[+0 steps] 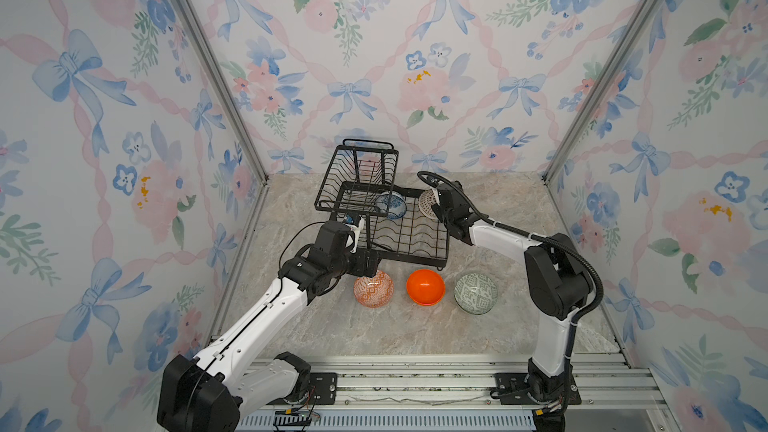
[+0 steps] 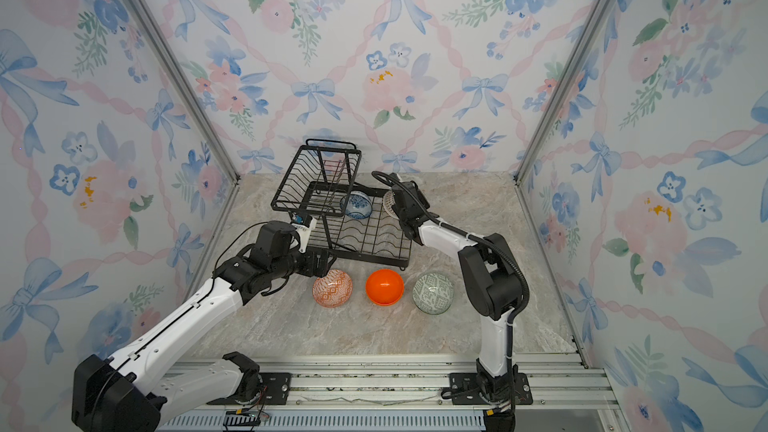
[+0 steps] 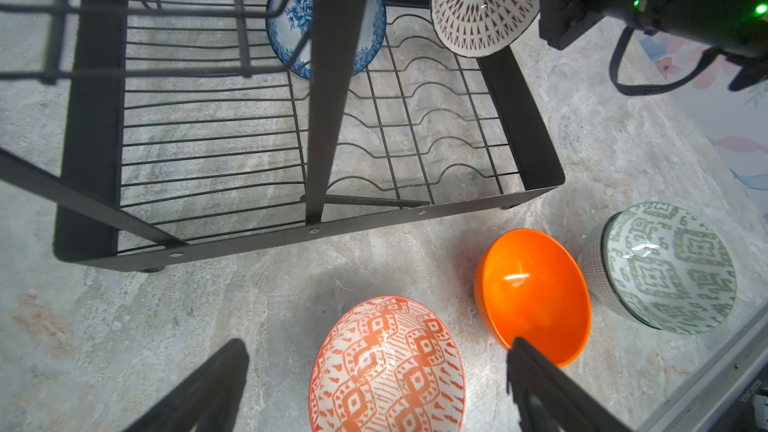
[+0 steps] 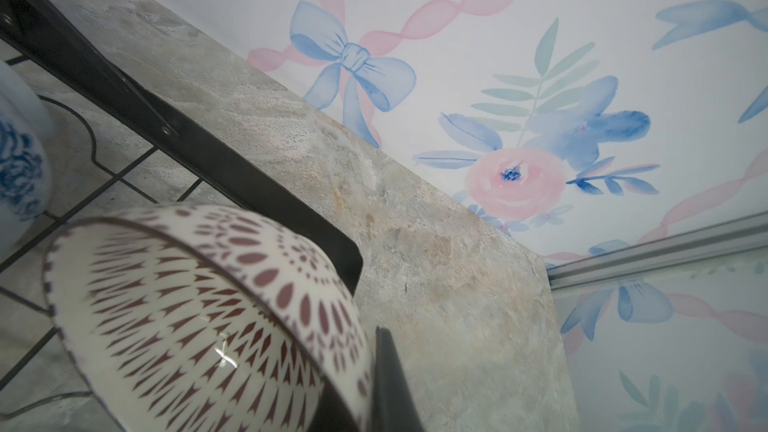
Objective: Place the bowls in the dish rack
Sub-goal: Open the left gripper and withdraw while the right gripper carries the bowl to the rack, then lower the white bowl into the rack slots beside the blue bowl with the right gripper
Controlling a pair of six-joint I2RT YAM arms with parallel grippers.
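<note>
the left hand [image 3: 375, 369] hangs wide open over the orange-white bowl [image 1: 373, 289] on the table [image 1: 374, 336], the plain orange bowl [image 1: 425, 287] and grey-green bowl [image 1: 476, 292] lie rightward, and behind, in the lower tray of the dish rack [image 3: 519, 118], the blue-white bowl [image 1: 391, 206] stands on edge while the right hand [image 1: 434, 201] grips the white-brown bowl [image 1: 427, 204] over its right edge.

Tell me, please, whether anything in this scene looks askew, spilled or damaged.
The dish rack sits turned at an angle to the edges of the table rather than square. Otherwise nothing stands out: no spill or breakage shows, and the orange-white bowl, orange bowl and grey-green bowl stand upright.
</note>
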